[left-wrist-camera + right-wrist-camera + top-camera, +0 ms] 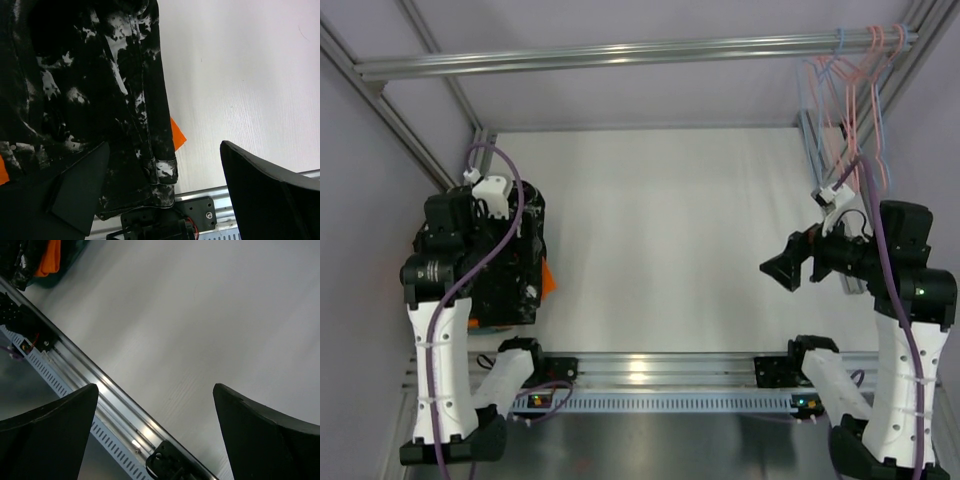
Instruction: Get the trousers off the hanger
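The black white-speckled trousers (525,268) lie in a heap on the white table at the left, partly under my left arm. In the left wrist view the trousers (100,75) fill the left half. My left gripper (164,146) is open just above them, one finger over the fabric and the other over bare table, holding nothing. The light blue hanger (839,42) hangs bare on the overhead bar at the top right. My right gripper (782,268) is open and empty in mid-air over the table's right side; the right wrist view shows this gripper (155,388) above bare table.
An orange garment (549,278) peeks out beside and under the trousers. Pink hangers (876,40) hang next to the blue one on the overhead bar (620,55). An aluminium rail (660,366) runs along the near table edge. Frame posts stand at the back corners.
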Robot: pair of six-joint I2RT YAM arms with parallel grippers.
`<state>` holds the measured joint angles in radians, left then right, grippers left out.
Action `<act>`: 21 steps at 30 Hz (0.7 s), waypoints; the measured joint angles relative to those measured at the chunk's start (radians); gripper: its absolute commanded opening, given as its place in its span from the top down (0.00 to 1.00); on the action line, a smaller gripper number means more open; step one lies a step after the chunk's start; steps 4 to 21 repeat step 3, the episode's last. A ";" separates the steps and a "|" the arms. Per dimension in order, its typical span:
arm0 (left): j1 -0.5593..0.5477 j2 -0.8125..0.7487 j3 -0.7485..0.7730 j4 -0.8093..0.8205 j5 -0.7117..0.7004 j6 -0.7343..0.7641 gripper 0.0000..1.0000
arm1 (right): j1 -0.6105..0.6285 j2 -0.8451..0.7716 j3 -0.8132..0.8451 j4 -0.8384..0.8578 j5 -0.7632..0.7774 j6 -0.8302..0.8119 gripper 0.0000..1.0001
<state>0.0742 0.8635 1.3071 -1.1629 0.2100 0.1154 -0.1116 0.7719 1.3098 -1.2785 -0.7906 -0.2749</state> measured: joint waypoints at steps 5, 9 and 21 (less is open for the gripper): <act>0.000 -0.017 0.021 -0.019 -0.011 0.000 0.02 | 0.000 -0.002 -0.003 0.003 -0.017 -0.003 0.01; 0.000 -0.017 0.021 -0.019 -0.011 0.000 0.02 | 0.000 -0.002 -0.003 0.003 -0.017 -0.003 0.01; 0.000 -0.017 0.021 -0.019 -0.011 0.000 0.02 | 0.000 -0.002 -0.003 0.003 -0.017 -0.003 0.01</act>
